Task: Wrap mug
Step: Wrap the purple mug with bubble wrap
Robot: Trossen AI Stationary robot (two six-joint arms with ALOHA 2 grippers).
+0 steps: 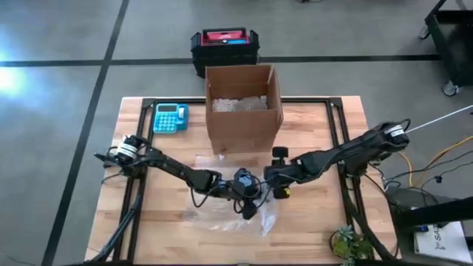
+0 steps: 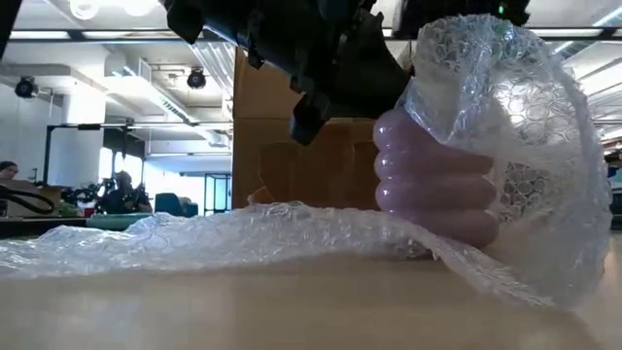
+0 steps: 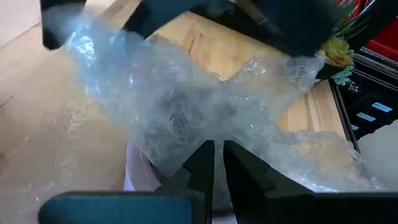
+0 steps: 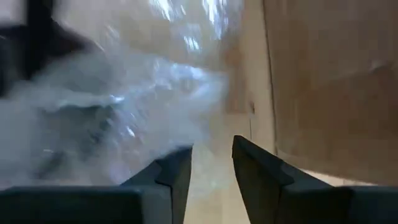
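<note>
A pale pink ribbed mug (image 2: 432,185) stands on the wooden table, half covered by a sheet of bubble wrap (image 2: 505,126) that is drawn up over its top; the rest of the sheet (image 1: 222,216) lies spread on the table. My left gripper (image 1: 247,203) reaches in from the left and is shut on the mug's rim. My right gripper (image 1: 267,177) hovers open close by, on the mug's far right side, between the wrap and the cardboard box (image 1: 244,107). My left gripper pinches the mug's wall between its two fingers (image 3: 202,165), coming from the table's left and slanting down. One part of the wrap is raised over the mug and crumpled, while the sheet's other end lies flat on the table. One layer or several, I cannot tell.
An open cardboard box with filling stands at the table's far middle. A blue calculator (image 1: 170,117) lies at the far left. A small plant (image 1: 347,242) sits at the near right corner. A black and red bin (image 1: 224,46) stands on the floor beyond the table.
</note>
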